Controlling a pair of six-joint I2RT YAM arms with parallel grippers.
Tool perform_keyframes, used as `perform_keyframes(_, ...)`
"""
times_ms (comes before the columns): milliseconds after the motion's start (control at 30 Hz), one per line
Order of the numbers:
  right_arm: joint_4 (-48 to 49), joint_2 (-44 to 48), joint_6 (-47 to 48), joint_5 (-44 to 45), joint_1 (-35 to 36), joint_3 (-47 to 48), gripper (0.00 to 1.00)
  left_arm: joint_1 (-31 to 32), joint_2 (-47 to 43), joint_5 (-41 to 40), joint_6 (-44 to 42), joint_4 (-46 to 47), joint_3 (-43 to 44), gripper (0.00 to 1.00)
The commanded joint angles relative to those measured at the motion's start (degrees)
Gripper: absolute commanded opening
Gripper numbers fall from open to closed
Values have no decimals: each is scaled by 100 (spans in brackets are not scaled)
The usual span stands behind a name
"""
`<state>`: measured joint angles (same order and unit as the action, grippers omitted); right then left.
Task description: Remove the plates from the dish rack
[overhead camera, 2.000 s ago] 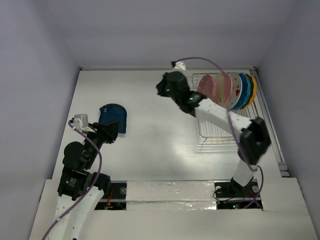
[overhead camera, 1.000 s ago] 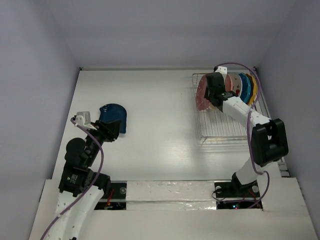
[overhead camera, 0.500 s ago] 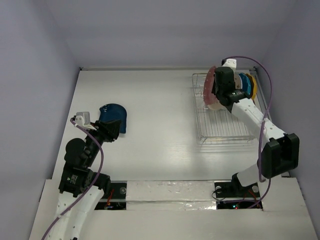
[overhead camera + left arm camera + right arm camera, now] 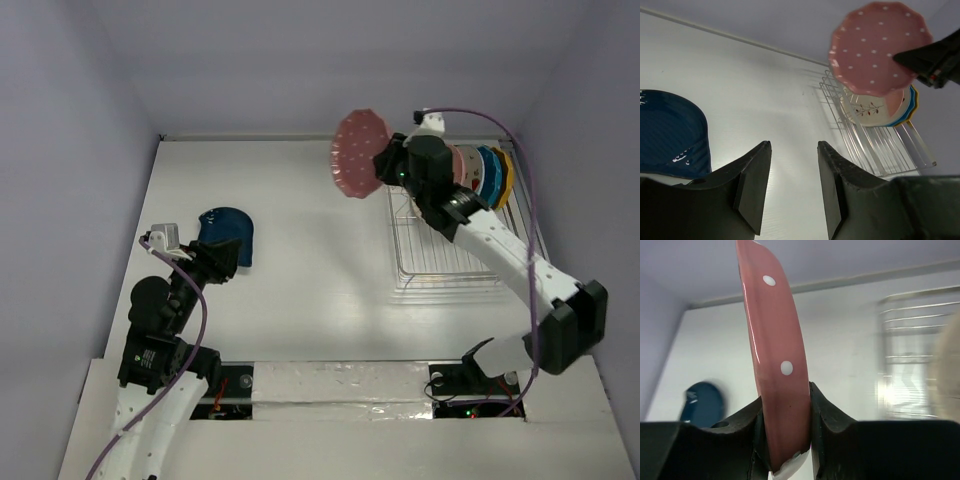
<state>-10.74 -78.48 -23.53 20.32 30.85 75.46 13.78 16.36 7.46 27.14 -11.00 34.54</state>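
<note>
Top external view shows a white, smooth table (image 4: 300,220) with a little shine. On its far right side stands the dish rack (image 4: 445,265), a rectangular frame of thin silvery wires. At the far end of this rack several round plates stand upright and close together: a cream plate with a sprig (image 4: 867,107) in front, then a teal plate (image 4: 488,170) and an orange-yellow plate (image 4: 503,170) behind it. The pink dotted plate (image 4: 356,153) is out of the rack. It hangs in the air on its edge, just left of the rack's far left corner. It is glossy, with small white dots and a wavy, scalloped rim. The dark blue plate (image 4: 227,232) lies flat on the left part of the table, also glossy. The right gripper (image 4: 785,405) is closed on the rim of the pink dotted plate, and its two black fingers press on both faces of it. The left gripper (image 4: 792,185) is low over the table, just beside the near edge of the dark blue plate. Its fingers stand partly apart and there is nothing between them.
</note>
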Motion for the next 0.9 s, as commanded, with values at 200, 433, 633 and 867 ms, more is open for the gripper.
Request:
perform_keyframes(200,2226,-1898,-2251,-1602,158,978,0,-25,-19,9,-24,230,131,40)
perform_keyframes(433,2059,-3146,-2736,-1522,324,1463,0,-25,-63,18,-24,230,123,40)
perform_keyframes(633,2059,-3657,-2956,-1487,378,1375,5,-25,-63,62,-33,248,123,40)
perform_keyframes(867,2120,-3710,-3008,-1662,431,849,42,-25,-72,89,-33,257,114,40)
